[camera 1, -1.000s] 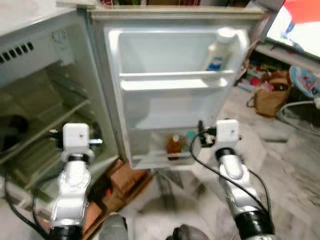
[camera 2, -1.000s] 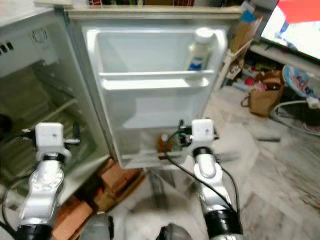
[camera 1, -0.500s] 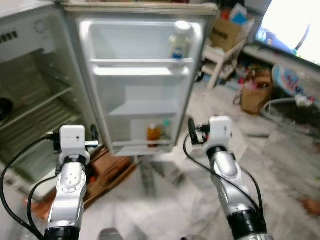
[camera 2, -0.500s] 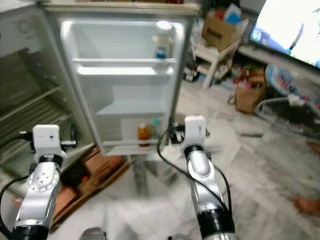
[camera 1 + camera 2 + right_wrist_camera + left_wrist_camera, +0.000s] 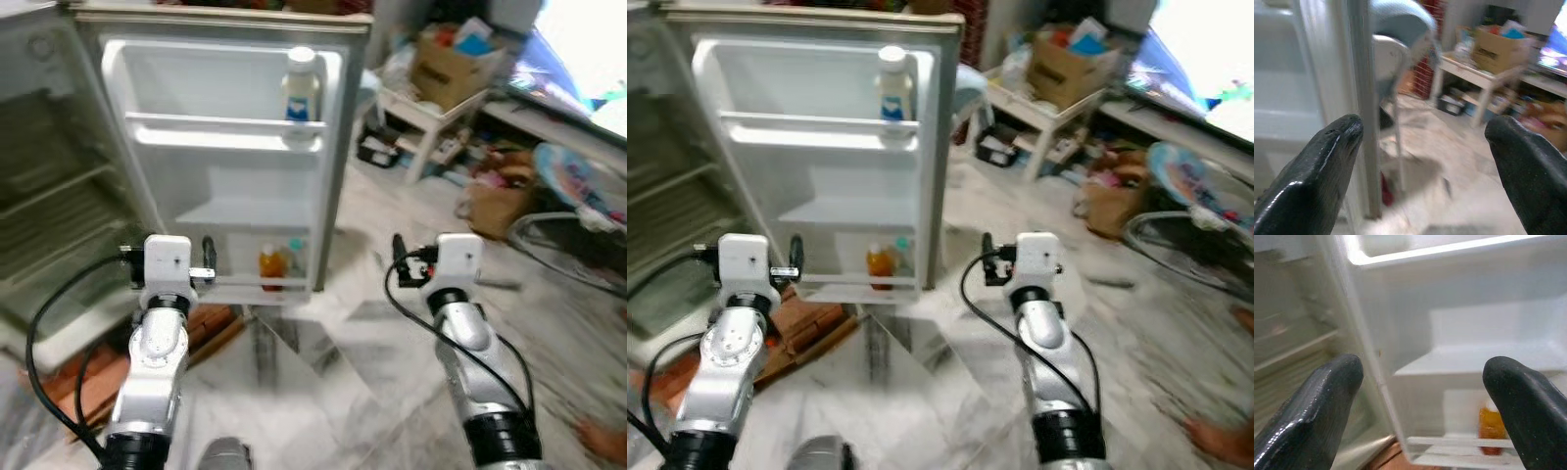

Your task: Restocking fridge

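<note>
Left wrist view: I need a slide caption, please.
Open left gripper faces the fridge door, an orange bottle on its lowest shelf.

The left hand point(image 5: 1420, 406) is spread wide before the fridge door point(image 5: 1459, 333); an orange bottle point(image 5: 1492, 428) stands on its bottom shelf.

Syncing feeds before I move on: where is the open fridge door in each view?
Left eye view: fridge door, upper centre-left.
Right eye view: fridge door, upper left.
Left wrist view: fridge door ahead, between the fingers.
Right wrist view: its edge, near one finger.
Landmark: orange bottle on its bottom shelf.
</note>
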Tool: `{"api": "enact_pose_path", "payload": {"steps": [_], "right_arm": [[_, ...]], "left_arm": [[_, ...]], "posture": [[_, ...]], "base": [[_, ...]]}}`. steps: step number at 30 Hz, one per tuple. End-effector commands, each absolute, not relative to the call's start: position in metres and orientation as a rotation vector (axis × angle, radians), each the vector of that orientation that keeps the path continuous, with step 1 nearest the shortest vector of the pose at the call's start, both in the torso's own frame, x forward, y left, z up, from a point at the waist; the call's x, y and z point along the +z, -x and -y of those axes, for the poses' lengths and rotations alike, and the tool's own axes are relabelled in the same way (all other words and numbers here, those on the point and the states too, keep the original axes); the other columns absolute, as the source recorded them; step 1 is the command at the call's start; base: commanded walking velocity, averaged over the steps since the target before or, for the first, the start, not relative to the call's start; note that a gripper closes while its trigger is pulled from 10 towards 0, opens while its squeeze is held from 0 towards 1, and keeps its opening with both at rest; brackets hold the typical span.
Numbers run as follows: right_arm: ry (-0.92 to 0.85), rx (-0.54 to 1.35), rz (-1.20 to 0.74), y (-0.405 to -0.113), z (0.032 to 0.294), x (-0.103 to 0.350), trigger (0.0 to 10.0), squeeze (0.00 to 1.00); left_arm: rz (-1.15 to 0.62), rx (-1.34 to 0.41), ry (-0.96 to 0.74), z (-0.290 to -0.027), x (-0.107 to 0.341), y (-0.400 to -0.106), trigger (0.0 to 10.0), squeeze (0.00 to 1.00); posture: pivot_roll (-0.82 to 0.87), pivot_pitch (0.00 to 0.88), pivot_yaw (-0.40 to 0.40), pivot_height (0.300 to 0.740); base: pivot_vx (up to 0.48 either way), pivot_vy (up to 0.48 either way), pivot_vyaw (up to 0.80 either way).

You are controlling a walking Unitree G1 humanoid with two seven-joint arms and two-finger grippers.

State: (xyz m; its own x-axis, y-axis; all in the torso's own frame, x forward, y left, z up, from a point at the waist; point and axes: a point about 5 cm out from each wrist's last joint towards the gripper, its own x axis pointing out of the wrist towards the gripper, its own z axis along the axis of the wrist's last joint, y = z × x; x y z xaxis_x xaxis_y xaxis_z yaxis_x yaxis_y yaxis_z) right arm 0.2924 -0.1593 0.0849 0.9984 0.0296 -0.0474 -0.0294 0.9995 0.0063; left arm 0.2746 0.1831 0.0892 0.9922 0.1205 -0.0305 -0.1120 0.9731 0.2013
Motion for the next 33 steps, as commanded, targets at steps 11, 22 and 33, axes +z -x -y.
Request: {"api": "enact_pose_path", "payload": {"steps": [11,22,33], "right_arm": [[-0.069,0.001,0.026,-0.295,0.155,0.093,10.0,0.00],[-0.027,0.034,0.031,-0.287,0.153,0.089,10.0,0.00],[-0.014,0.071,0.060,-0.300,0.151,0.098,10.0,0.00]], "left_arm": [[-0.094,0.087,-0.214,-0.188,0.084,-0.277,10.0,0.00],[-0.101,0.076,-0.234,-0.189,0.082,-0.283,10.0,0.00],[-0.114,0.095,-0.212,-0.188,0.079,-0.280,10.0,0.00]], "posture": [[0.05,0.039,0.025,0.740],[0.03,0.044,0.013,0.740],[0.05,0.043,-0.007,0.740]], "base": [[0.228,-0.166,0.43],[0.000,0.000,0.40],[0.000,-0.408,0.62]]}}
